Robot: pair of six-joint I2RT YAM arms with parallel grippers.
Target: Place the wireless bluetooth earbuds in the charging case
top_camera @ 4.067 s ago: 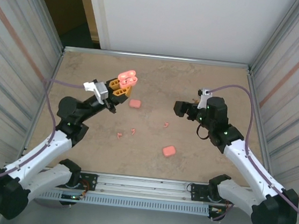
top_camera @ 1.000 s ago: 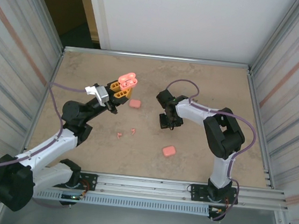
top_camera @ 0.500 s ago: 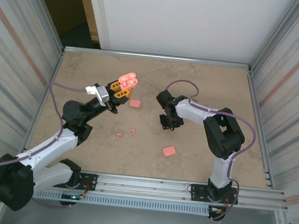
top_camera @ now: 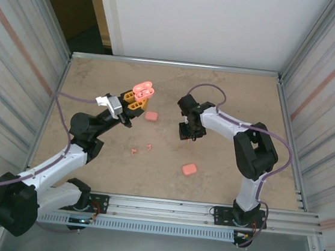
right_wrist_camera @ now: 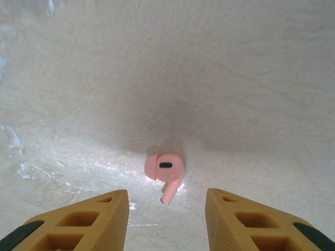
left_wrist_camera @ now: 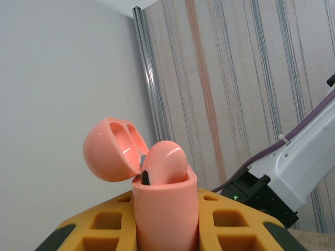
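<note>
My left gripper [top_camera: 135, 102] is shut on an open pink charging case [top_camera: 142, 90], held up over the left of the table. The left wrist view shows the case [left_wrist_camera: 165, 209] upright between my yellow fingers [left_wrist_camera: 102, 230], lid tipped back, with one earbud [left_wrist_camera: 163, 163] seated in it. My right gripper [top_camera: 186, 132] points down at the table centre. In the right wrist view a salmon-pink earbud [right_wrist_camera: 165, 170] lies on the table, stem toward me, just ahead of the open right gripper [right_wrist_camera: 167, 209], touching neither finger.
Two more loose earbuds [top_camera: 134, 151] [top_camera: 149, 146] lie left of centre. One closed pink case [top_camera: 151, 116] sits near the left gripper, another [top_camera: 189, 169] nearer the front. Striped walls [top_camera: 297, 74] close in both sides.
The right arm's wrist and gripper have come down over the earbud. The left arm and its case have not moved.
</note>
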